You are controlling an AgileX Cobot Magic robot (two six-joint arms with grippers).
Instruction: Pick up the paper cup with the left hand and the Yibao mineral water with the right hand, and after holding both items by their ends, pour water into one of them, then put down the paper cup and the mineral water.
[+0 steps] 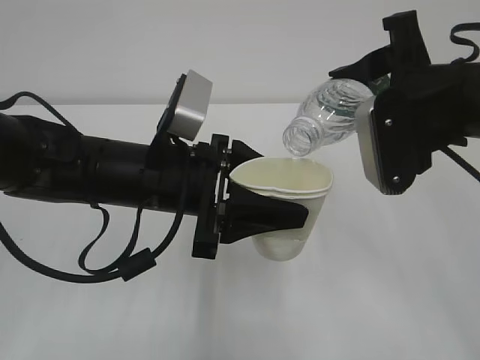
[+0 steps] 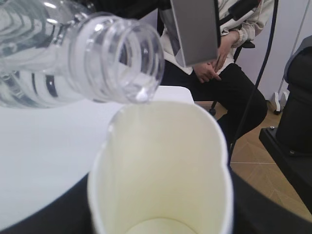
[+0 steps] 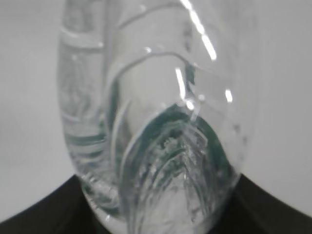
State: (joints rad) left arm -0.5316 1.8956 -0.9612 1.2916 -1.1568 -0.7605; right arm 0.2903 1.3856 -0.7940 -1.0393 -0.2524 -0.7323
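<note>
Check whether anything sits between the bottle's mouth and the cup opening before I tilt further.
Nothing visible blocks it. The bottle, held by the right hand, has its uncapped mouth tipped just above the rim of the cup in the left hand, and the cup's opening is clear.

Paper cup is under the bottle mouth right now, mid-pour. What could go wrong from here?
1. The paper cup is squeezed out of round by the left gripper; more squeeze may buckle it and spill.
2. The Yibao mineral water has its mouth above the cup's far rim, not its centre, so water may run over the edge.
3. The right gripper holds the tilted bottle near its base; it may slip.
</note>
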